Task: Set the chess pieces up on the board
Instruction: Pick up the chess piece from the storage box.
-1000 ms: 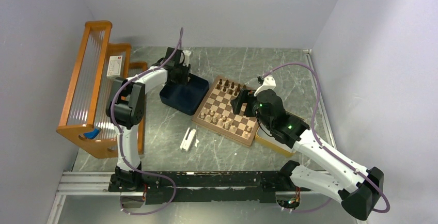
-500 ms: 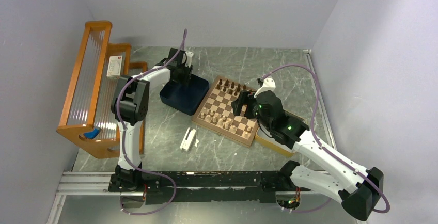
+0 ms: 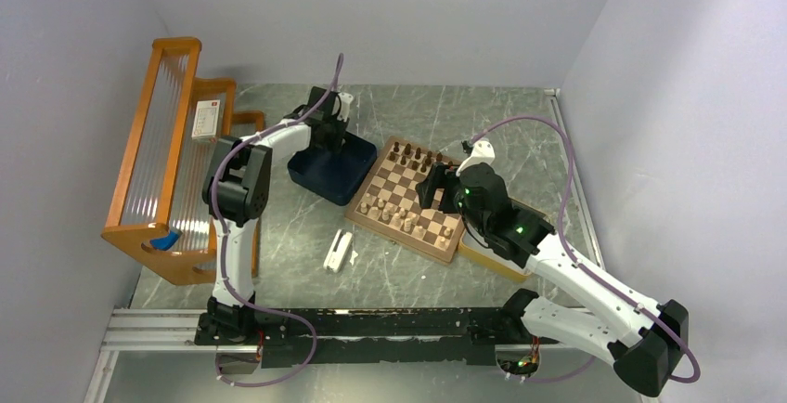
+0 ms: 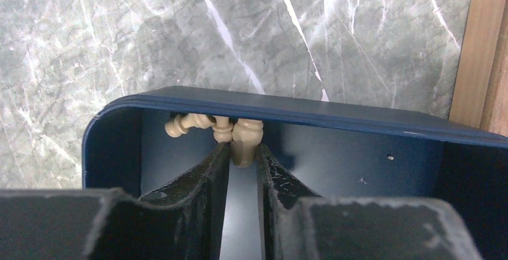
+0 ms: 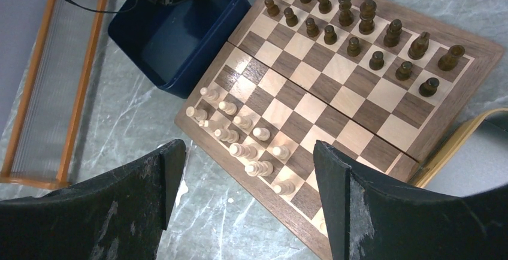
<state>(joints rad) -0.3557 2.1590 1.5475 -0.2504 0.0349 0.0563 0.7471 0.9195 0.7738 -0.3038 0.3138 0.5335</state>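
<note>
The board (image 3: 413,185) lies mid-table, with dark brown pieces (image 3: 413,154) in its far rows and pale tan pieces (image 3: 404,217) in its near rows. My left gripper (image 3: 329,136) reaches into the dark blue tray (image 3: 325,178). In the left wrist view its fingers (image 4: 242,152) are closing on a pale tan piece (image 4: 247,135), with other pale pieces (image 4: 186,125) beside it against the tray wall. My right gripper (image 5: 242,170) is open and empty, hovering above the board's right half.
An orange wooden rack (image 3: 158,152) stands at the left. A small white object (image 3: 338,251) lies on the marble in front of the board. A pale yellow-rimmed tray (image 3: 487,259) sits under my right arm beside the board.
My left gripper has shifted slightly to the right inside the blue tray. The right arm has hardly moved.
</note>
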